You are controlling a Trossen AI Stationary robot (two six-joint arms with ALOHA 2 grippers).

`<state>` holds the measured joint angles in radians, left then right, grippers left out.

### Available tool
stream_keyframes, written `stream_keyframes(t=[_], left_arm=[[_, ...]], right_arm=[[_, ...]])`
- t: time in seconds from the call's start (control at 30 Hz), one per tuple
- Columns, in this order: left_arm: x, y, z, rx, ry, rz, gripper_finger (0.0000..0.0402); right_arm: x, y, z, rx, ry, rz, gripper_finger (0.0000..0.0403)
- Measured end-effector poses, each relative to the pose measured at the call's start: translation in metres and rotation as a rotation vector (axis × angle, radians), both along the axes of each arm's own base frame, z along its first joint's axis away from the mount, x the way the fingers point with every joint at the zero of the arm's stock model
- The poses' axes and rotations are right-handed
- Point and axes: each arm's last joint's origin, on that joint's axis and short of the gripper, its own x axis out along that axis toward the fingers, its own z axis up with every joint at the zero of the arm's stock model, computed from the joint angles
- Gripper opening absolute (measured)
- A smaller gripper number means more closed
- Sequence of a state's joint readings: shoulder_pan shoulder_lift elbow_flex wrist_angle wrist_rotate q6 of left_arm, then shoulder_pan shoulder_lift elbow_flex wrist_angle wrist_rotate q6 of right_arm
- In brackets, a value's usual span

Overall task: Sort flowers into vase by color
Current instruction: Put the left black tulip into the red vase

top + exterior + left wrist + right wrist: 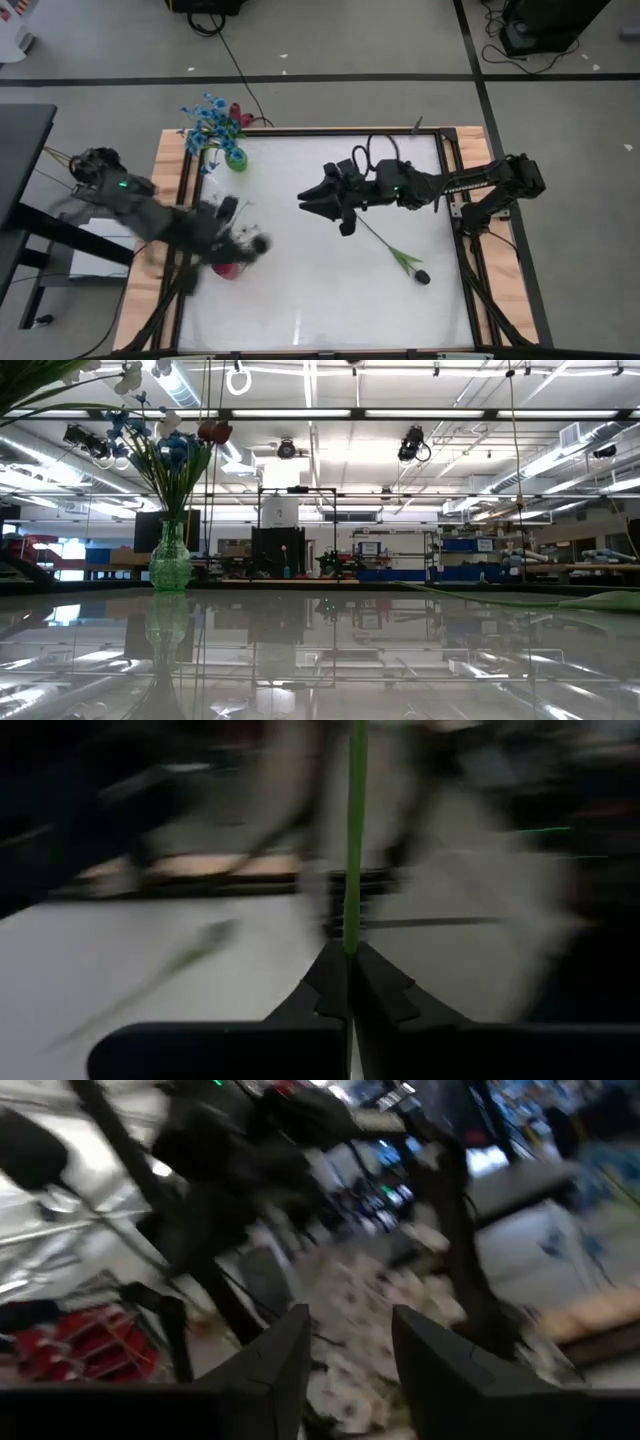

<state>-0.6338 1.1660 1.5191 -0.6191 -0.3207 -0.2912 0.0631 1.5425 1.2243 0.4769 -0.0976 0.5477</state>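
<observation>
Left wrist view: my left hand (350, 982) is clamped on a green stem (355, 840), near the tabletop's left edge. Swinging fast could slip it. My right hand (318, 203) stands apart mid-tabletop; another flower (400, 258) lies right.

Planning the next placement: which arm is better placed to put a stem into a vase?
Left. Its claw is shut on a green stem, beside the red vase. The right claw is open and empty.
</observation>
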Motion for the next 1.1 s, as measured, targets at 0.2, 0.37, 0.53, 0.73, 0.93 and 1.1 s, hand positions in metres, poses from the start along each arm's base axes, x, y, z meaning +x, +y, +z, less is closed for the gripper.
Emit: stream_keyframes(t=[0.2, 0.37, 0.53, 0.73, 0.93, 1.1], left_arm=[[-0.040, -0.028, 0.015, -0.082, -0.019, -0.357, 0.0005], [-0.067, -0.045, -0.007, 0.045, 0.125, -0.337, 0.0005], [-0.109, -0.053, -0.032, 0.191, 0.144, -0.171, 0.0004], [-0.164, -0.061, -0.049, 0.227, -0.070, -0.102, 0.0004], [-0.199, -0.065, -0.090, 0.296, -0.254, -0.094, 0.0004], [-0.204, -0.064, -0.126, 0.415, -0.307, -0.107, 0.0004]], right_arm=[[0.001, -0.002, -0.013, 0.026, 0.142, -0.069, 0.0149], [0.001, 0.005, -0.019, 0.083, 0.203, -0.157, 0.0148], [-0.001, 0.015, -0.021, 0.112, 0.219, -0.268, 0.0148], [-0.004, 0.027, -0.025, 0.179, 0.251, -0.345, 0.0148], [-0.009, 0.044, -0.027, 0.192, 0.257, -0.430, 0.0148], [-0.012, 0.054, -0.027, 0.225, 0.245, -0.483, 0.0148]])
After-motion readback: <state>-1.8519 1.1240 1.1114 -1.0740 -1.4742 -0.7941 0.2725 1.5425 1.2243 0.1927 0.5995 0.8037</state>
